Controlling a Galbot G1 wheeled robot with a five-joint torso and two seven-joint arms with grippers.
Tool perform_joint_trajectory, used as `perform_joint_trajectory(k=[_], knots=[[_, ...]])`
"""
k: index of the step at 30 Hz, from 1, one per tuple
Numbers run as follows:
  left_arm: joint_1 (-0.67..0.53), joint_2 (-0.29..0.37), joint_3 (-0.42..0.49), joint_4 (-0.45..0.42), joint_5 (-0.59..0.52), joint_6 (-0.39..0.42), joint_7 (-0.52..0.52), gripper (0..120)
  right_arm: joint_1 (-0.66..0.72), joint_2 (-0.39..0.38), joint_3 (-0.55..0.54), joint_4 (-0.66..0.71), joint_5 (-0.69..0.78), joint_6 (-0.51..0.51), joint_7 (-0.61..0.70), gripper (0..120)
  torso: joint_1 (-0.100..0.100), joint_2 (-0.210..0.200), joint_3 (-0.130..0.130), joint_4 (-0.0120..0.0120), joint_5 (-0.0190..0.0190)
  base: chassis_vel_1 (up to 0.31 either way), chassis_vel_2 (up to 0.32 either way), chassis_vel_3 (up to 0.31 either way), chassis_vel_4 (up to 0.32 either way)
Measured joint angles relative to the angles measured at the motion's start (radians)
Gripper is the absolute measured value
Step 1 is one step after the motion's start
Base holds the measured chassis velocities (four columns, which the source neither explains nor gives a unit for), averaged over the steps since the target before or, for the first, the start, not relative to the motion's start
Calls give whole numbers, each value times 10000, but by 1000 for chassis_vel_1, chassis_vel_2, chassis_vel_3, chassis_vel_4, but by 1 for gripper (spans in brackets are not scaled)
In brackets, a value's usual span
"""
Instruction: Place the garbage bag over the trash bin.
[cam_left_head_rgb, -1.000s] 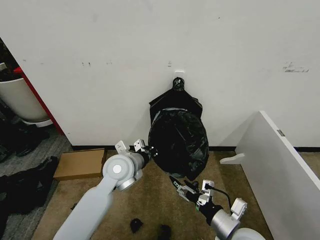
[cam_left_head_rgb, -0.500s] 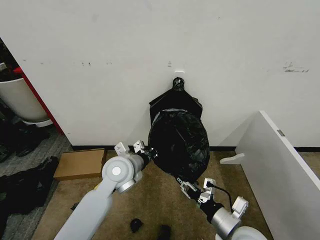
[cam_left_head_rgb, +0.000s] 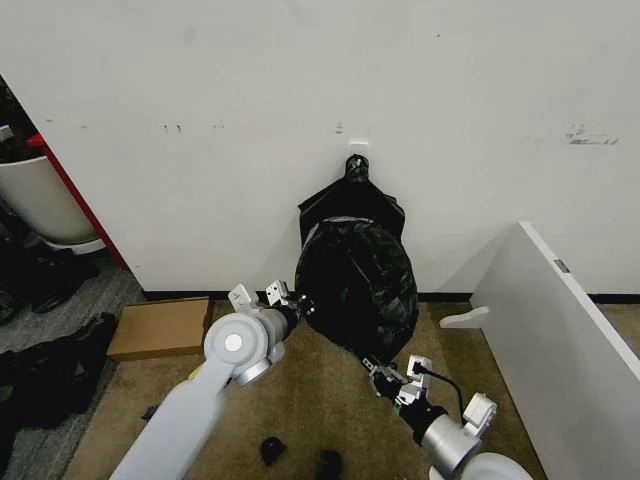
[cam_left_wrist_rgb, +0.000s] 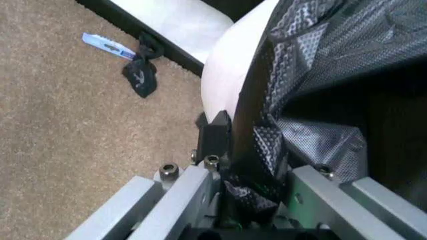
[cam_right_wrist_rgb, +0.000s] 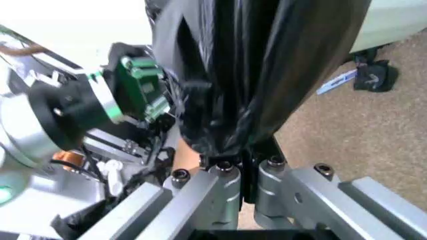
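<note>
The glossy black garbage bag (cam_left_head_rgb: 356, 285) hangs draped over the trash bin against the wall and hides the bin in the head view. In the left wrist view a strip of the bin's white wall (cam_left_wrist_rgb: 225, 70) shows beside the bag (cam_left_wrist_rgb: 327, 55). My left gripper (cam_left_head_rgb: 299, 306) sits at the bag's left edge, shut on a fold of the plastic (cam_left_wrist_rgb: 241, 165). My right gripper (cam_left_head_rgb: 374, 369) is at the bag's lower front hem, shut on a gathered bunch of the bag (cam_right_wrist_rgb: 241, 154).
A flat black knotted bundle (cam_left_head_rgb: 352, 200) hangs on the wall just above the bag. A cardboard box (cam_left_head_rgb: 160, 328) lies left of it and a white panel (cam_left_head_rgb: 560, 320) leans at the right. A white tub (cam_left_head_rgb: 40, 200) and dark clothes (cam_left_head_rgb: 50, 372) are far left.
My right gripper has stayed at the bag's lower hem and has shut on it. The bag's lower edge has shifted slightly. The left arm stays put.
</note>
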Motion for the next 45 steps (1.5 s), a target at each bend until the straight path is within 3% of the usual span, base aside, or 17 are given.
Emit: perform_joint_trajectory(k=[12, 23, 30, 37, 43, 45], knots=[[587, 49, -34, -533, -137, 259, -144, 1, 1169, 234, -816, -1325, -1980, -206, 1773, 0, 0, 0, 0, 1, 2, 0, 0, 0, 0], [720, 17, -101, -662, -246, 363, -300, 1, 1158, 299, -657, -1731, -3076, -196, 2711, 0, 0, 0, 0, 0, 1, 0, 0, 0, 0], [761, 66, -191, -665, -253, 355, -296, 1, 845, 200, -489, -1464, -3175, -60, 2131, 0, 0, 0, 0, 0, 1, 0, 0, 0, 0], [645, 63, -287, -511, -503, 783, -619, 1, 432, 37, -425, -1505, -4553, 241, 1364, 22, 0, 0, 0, 1, 2, 0, 0, 0, 0], [539, 293, -355, -354, -705, 910, -582, 1, 228, -174, 11, -2099, -5167, 614, 839, 48, 0, 0, 0, 0, 1, 0, 0, 0, 0], [532, 313, -358, -343, -711, 912, -567, 1, 247, -180, 56, -2164, -5158, 620, 818, 50, 0, 0, 0, 0, 0, 0, 0, 0, 0]])
